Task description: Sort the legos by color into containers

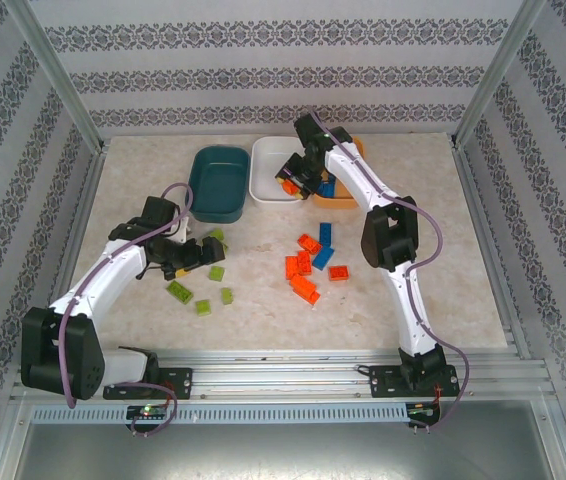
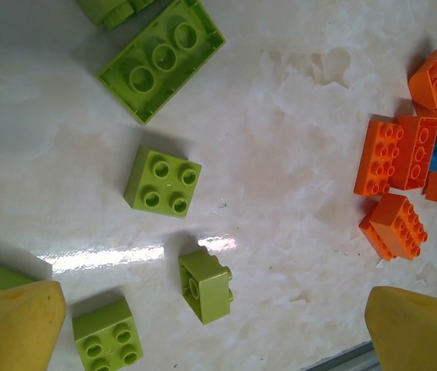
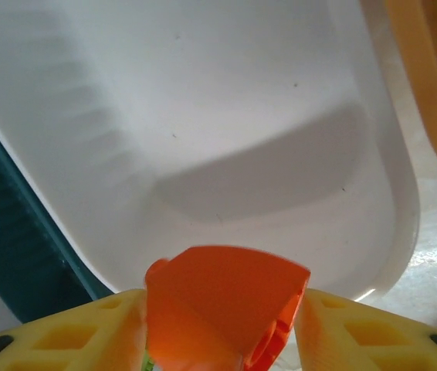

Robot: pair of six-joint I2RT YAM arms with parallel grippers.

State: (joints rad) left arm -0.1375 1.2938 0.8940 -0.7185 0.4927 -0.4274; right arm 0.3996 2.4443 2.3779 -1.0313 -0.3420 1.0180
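Orange brick (image 3: 222,309): in the air over the white bin (image 3: 203,116), tilted, between the right hand's pads.
Right hand (image 1: 295,180): opening to release that brick, both pads touching it.
The drop: looks like release time. It is best let go low and over the bin's bare floor, so the brick cannot bounce out.
Orange bin (image 3: 435,77): just beside the white rim, so the drop should keep clear of that edge.
Teal bin (image 1: 218,185): close on the other side, same caution.
Left hand (image 1: 195,252): pads wide apart, hovering over green bricks (image 2: 162,179) on the worktop (image 1: 413,300), holding nothing.
Orange pile (image 1: 305,265): waiting mid-worktop, well apart from the bins.
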